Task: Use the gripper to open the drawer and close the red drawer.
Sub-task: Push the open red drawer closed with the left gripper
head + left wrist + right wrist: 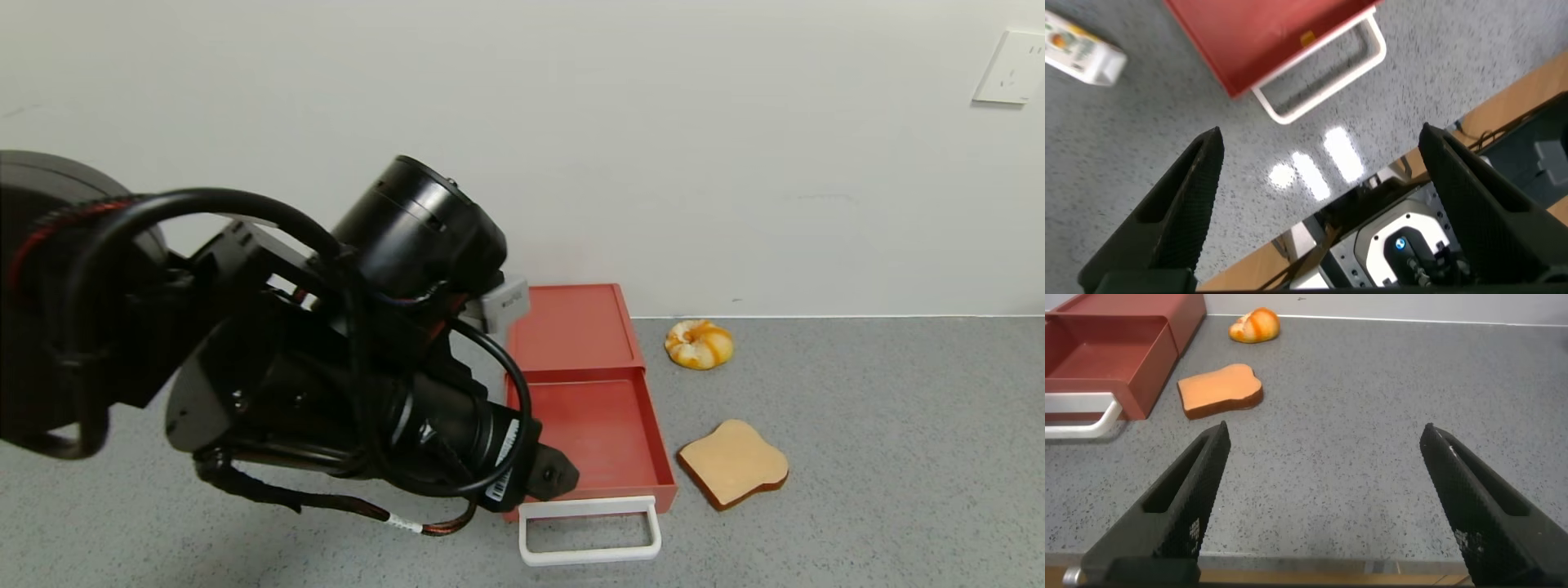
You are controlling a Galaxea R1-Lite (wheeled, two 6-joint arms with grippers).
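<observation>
The one red plastic drawer (600, 433) stands pulled out of its low red box (571, 327), its white loop handle (589, 531) nearest. The left gripper (1319, 196), jaws wide apart, hovers just left of the handle, its white labels unreadable. The right gripper (1327, 498) hangs open. One toast slice (733, 463) and one glazed bun (699, 344) lie right of the drawer on the speckled grey counter (882, 457).

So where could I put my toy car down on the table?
Bare counter lies right of the toast slice and bun. It's crowded around the open red drawer and its white handle, where the left gripper hangs.
</observation>
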